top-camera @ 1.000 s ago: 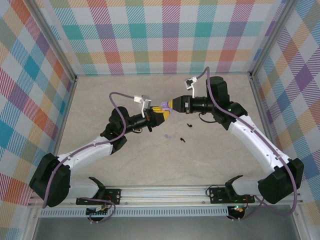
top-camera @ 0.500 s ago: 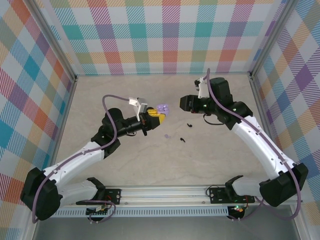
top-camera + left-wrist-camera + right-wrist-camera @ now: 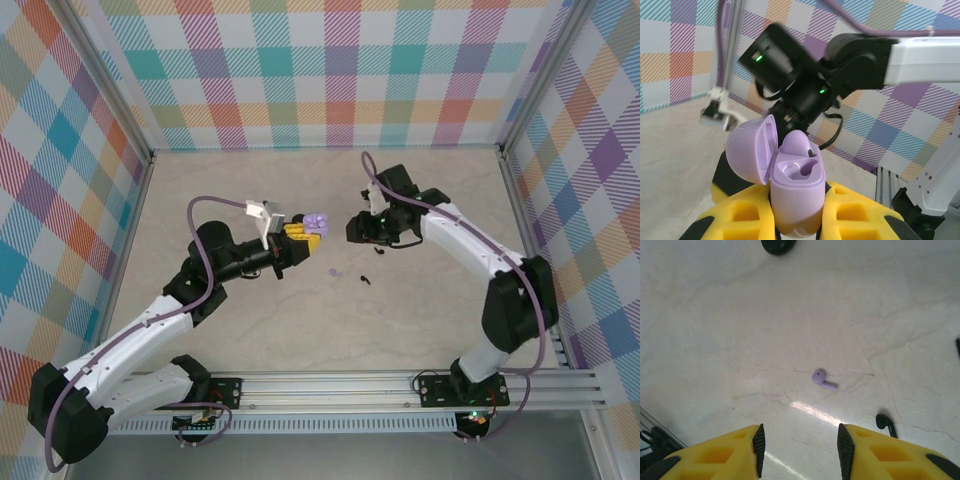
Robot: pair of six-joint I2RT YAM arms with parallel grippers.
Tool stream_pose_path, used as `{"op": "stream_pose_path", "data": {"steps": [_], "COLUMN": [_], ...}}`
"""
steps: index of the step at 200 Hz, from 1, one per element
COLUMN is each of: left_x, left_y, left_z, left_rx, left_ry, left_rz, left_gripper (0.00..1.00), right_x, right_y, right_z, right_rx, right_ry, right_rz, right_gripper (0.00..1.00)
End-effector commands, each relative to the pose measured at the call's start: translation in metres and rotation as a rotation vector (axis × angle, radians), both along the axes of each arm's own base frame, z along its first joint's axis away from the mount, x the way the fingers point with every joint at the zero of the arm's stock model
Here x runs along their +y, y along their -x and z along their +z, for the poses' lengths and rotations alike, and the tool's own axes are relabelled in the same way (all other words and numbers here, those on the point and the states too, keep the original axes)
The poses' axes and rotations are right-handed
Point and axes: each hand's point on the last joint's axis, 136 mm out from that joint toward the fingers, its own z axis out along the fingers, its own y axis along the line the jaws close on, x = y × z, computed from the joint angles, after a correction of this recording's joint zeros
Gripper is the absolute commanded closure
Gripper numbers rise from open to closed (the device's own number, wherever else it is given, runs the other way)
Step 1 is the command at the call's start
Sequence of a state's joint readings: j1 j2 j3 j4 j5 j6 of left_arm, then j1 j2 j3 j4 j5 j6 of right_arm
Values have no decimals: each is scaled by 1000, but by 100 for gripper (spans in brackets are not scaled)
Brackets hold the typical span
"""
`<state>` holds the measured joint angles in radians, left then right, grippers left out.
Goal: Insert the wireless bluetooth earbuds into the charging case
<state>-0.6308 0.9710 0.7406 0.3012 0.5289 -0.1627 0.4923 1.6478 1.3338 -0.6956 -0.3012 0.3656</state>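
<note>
My left gripper (image 3: 300,233) is shut on the lower body of a lilac charging case (image 3: 317,220), held upright above the table. In the left wrist view the charging case (image 3: 797,192) has its lid (image 3: 747,150) swung open to the left. One lilac earbud (image 3: 797,144) sits in the far socket and the near socket is empty. My right gripper (image 3: 358,229) hangs open over the table with nothing between its fingers (image 3: 758,450). A lilac earbud (image 3: 823,380) lies on the table ahead of it, with a black earbud (image 3: 884,423) to its right.
On the table between the arms lie the lilac earbud (image 3: 335,271) and two black earbuds (image 3: 365,279) (image 3: 378,250). A dark round object (image 3: 778,244) shows at the top edge of the right wrist view. Checked walls enclose the table.
The grippers were together at the case. Since then my left gripper has drawn back left with the open case, and my right gripper has left it, turned down toward the table and opened slightly.
</note>
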Motion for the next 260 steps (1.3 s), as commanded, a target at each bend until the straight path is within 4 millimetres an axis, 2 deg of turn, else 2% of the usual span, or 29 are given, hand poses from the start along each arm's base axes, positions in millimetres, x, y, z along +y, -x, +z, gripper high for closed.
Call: {"op": "stream_pose_path", "data": {"steps": [1, 65, 121, 170, 260], "left_x": [2, 5, 7, 8, 8], "left_y": [6, 9, 10, 9, 7], "left_z": [23, 24, 26, 26, 26], "left_rx": [-57, -59, -61, -61, -54], "left_ry": [20, 21, 28, 28, 30], "left_rz": [2, 8, 11, 21, 30], "left_gripper": [85, 85, 85, 85, 84], "right_x": [18, 38, 46, 48, 50], "right_y": [11, 18, 16, 11, 10], "right_z": [-9, -60, -90, -110, -130], "right_rx": [38, 42, 43, 58, 81], "right_ry": [1, 174, 324, 399, 471], "right_rz": [137, 308, 382, 395, 419], "right_gripper": [55, 51, 49, 50, 50]}}
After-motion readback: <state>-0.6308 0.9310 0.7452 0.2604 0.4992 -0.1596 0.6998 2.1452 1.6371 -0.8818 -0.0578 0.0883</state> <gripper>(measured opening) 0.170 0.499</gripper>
